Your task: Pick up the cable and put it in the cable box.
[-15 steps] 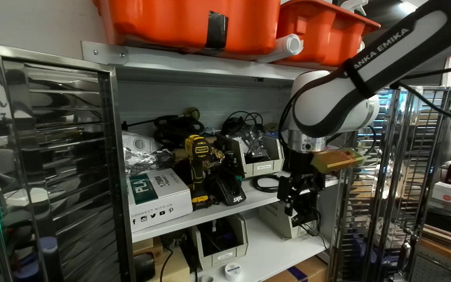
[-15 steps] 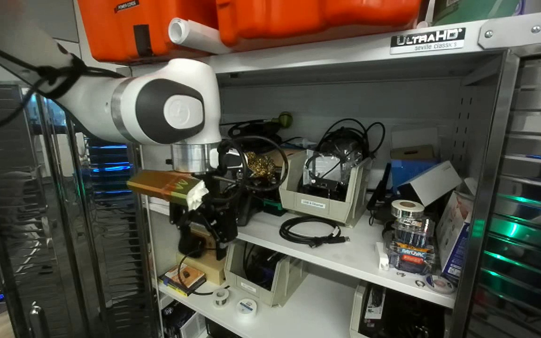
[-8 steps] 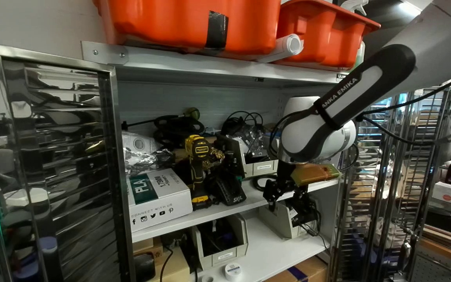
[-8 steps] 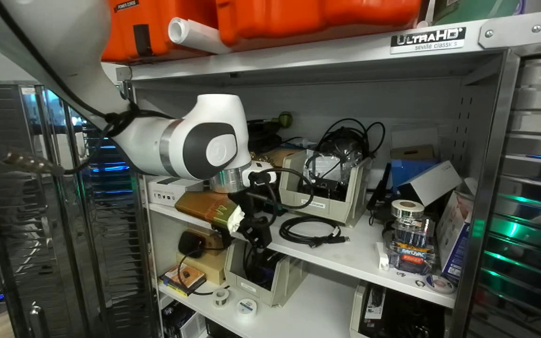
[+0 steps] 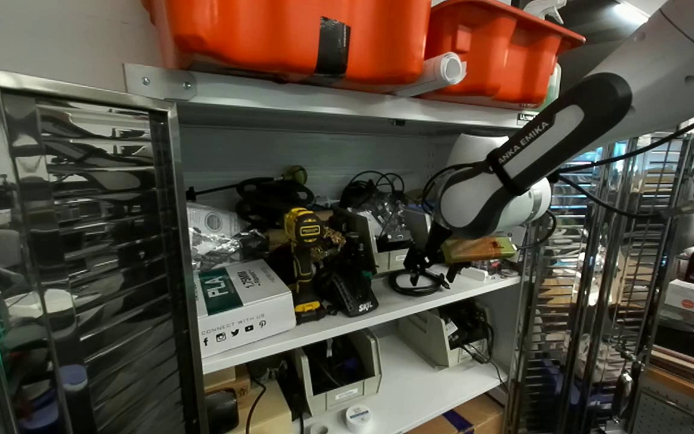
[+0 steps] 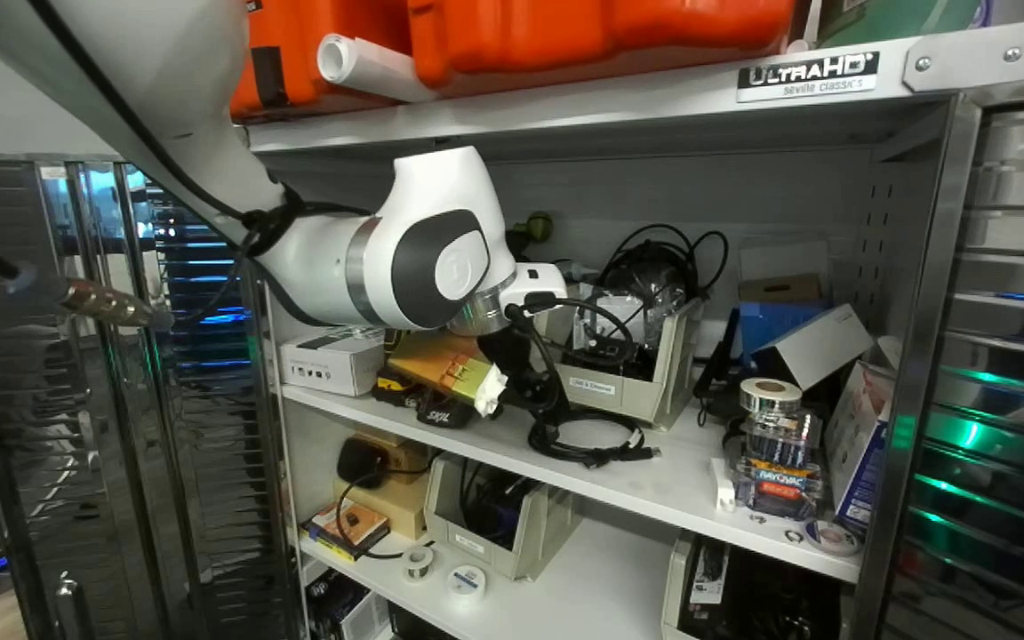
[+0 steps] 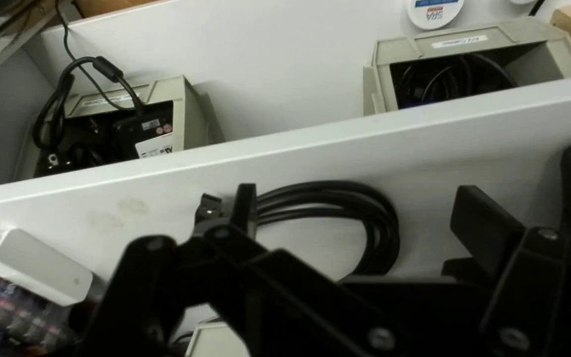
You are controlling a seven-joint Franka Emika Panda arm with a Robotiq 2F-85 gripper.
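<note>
A coiled black cable (image 6: 596,459) lies flat on the middle shelf in both exterior views (image 5: 408,292) and in the wrist view (image 7: 388,233). My gripper (image 7: 357,206) is open, with its fingers wide apart and the coil's right side showing between them. The left finger covers part of the coil near a plug end. In both exterior views the gripper (image 5: 432,278) is just over the coil; I cannot tell whether it touches. A beige labelled bin with cables (image 6: 628,400) stands behind the coil, partly behind my arm (image 5: 383,261).
Beige bins stand on the lower shelf (image 5: 338,395), one with a power adapter (image 7: 186,114). A drill (image 5: 303,253) and a white PLA box (image 5: 250,307) stand beside the coil. A white block (image 7: 35,270) and battery pack (image 6: 779,480) are on its other side.
My arm has moved inward over the middle shelf, and the gripper has come to the coil. The cable and bins have not moved. The gripper stays open.
</note>
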